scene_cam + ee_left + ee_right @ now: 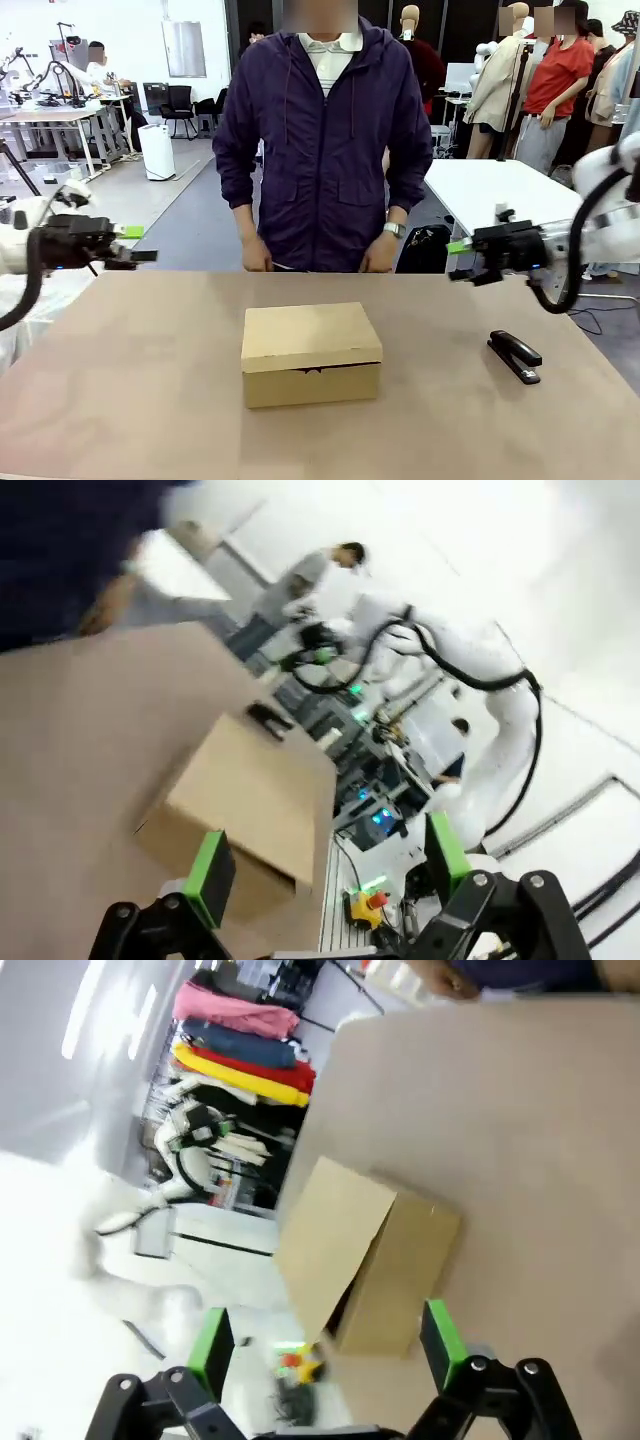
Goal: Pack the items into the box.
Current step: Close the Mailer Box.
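Box (311, 353) mid-counter (120, 380), flap down. Left tool (140, 245) and right tool (458, 260) both spread, empty, raised at counter sides. Cardboard likely light, stiff; lift flap by front edge.

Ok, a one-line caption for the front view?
Closed cardboard box mid-table, stapler beside it, both grippers open and raised, person waiting.

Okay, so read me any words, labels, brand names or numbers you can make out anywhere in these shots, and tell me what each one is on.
No text can be read anywhere.
The cardboard box is plain brown, with no print or label on the faces shown.
The black stapler shows no legible marking.
The table is bare of print.
Both wrist views are motion-blurred, so any background lettering there is unreadable.
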Controlling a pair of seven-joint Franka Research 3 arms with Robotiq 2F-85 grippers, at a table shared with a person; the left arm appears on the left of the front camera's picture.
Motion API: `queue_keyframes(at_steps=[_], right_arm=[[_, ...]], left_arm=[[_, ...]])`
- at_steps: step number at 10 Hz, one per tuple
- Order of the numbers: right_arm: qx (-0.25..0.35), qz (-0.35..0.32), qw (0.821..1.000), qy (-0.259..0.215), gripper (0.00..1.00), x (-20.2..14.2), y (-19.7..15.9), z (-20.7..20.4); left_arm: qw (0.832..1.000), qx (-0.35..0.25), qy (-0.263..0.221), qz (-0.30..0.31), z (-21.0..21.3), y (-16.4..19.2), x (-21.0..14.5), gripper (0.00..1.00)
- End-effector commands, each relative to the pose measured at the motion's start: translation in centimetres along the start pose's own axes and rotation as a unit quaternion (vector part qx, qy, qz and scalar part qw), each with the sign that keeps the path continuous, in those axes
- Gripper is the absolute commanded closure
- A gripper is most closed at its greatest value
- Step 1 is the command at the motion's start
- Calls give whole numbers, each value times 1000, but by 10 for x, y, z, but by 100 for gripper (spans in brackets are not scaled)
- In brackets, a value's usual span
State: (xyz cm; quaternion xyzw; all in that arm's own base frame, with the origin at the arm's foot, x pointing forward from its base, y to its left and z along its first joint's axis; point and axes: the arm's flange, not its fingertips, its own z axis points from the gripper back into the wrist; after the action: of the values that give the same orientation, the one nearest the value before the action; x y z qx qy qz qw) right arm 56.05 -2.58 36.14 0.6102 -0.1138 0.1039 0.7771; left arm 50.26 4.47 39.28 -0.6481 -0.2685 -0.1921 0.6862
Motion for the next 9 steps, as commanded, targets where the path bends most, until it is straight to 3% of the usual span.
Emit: queue_keyframes(at_steps=[1, 3, 4, 9], right_arm=[[25, -94, 994, -53, 0, 9, 8, 51], [-2, -111, 991, -80, 0, 13, -4, 79], [9, -92, 995, -41, 0, -5, -2, 66], [9, -92, 995, -41, 0, -5, -2, 66]], left_arm=[[994, 63, 37, 85, 18, -21, -21, 0], [991, 57, 29, 119, 44, -14, -31, 0], [995, 65, 16, 79, 36, -8, -21, 0], [995, 65, 16, 79, 36, -8, -21, 0]])
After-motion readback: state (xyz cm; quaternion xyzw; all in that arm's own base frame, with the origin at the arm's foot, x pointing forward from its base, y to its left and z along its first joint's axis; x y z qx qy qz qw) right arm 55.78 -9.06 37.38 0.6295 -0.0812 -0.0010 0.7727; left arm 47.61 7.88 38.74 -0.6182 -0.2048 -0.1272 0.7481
